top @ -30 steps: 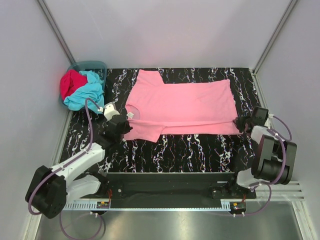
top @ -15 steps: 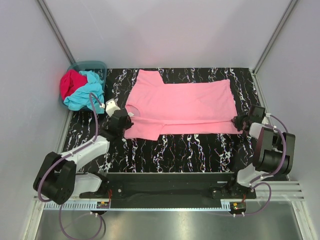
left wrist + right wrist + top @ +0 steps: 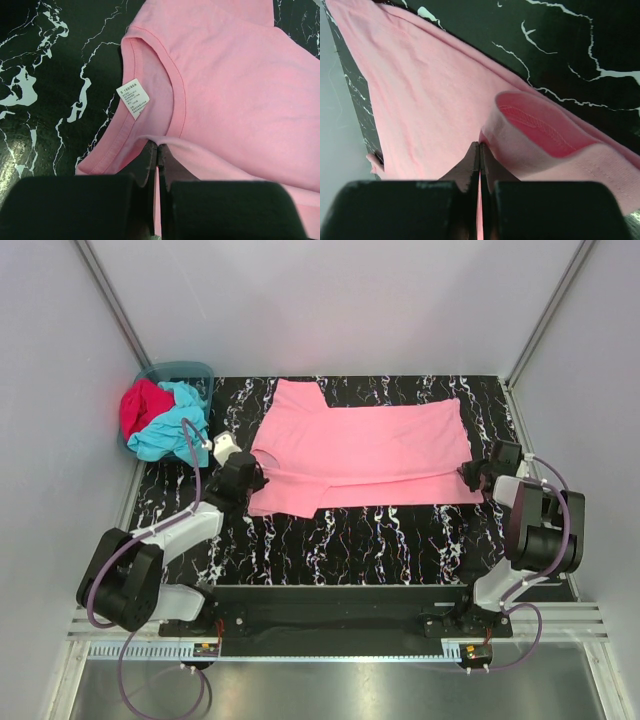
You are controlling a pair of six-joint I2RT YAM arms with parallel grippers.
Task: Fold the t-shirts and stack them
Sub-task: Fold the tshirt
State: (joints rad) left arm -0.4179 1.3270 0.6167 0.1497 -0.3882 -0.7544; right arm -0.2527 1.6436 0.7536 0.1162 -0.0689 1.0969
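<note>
The light pink t-shirt lies spread on the black marbled table, neck to the left, hem to the right. My left gripper is shut on the pink t-shirt just below the neckline, near the white neck label. My right gripper is shut on the pink t-shirt at its near hem corner, which curls up in a loop. The turquoise t-shirt and the crimson red t-shirt lie bunched in the teal basket at the far left.
Grey walls close in the table on three sides. A black rail runs along the near edge between the arm bases.
Both grippers have moved inward and away from the bases with the pink t-shirt's near edge, pulling it further onto the shirt. The near sleeve edge has shifted up.
</note>
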